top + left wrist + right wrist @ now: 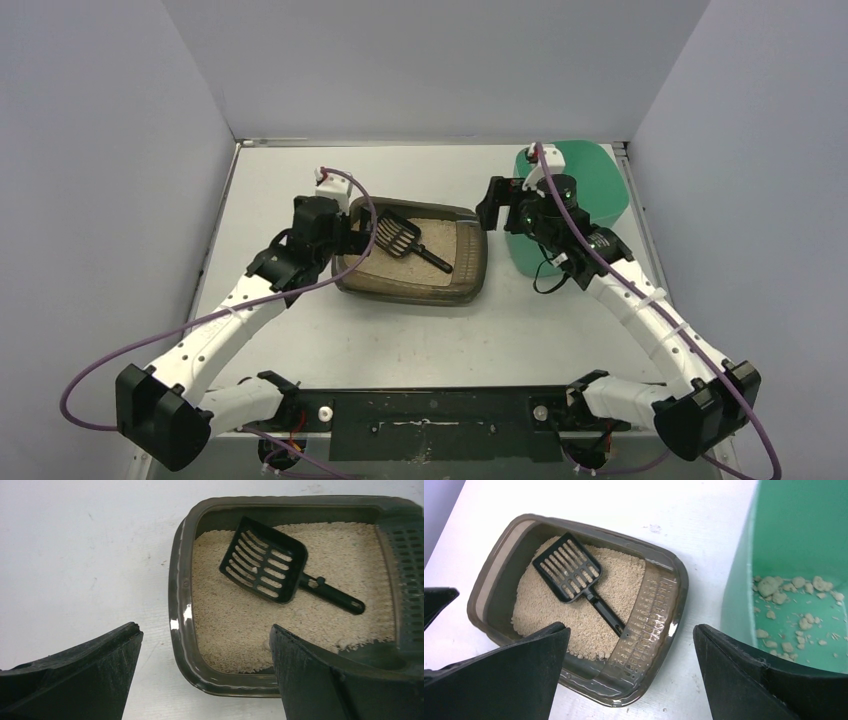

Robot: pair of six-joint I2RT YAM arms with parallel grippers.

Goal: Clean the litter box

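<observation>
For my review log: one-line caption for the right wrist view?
Slotted scoop lying on granules in the litter box, clumps in the green bin.

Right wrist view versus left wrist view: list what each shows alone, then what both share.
Only the right wrist view: the mint-green bin with beige clumps on its floor, and the right arm's jaws, wide open. Only the left wrist view: the left arm's jaws, wide open, and the hole at the end of the scoop handle. Both: the litter box, the black scoop lying loose on its granules, and the white table.
</observation>
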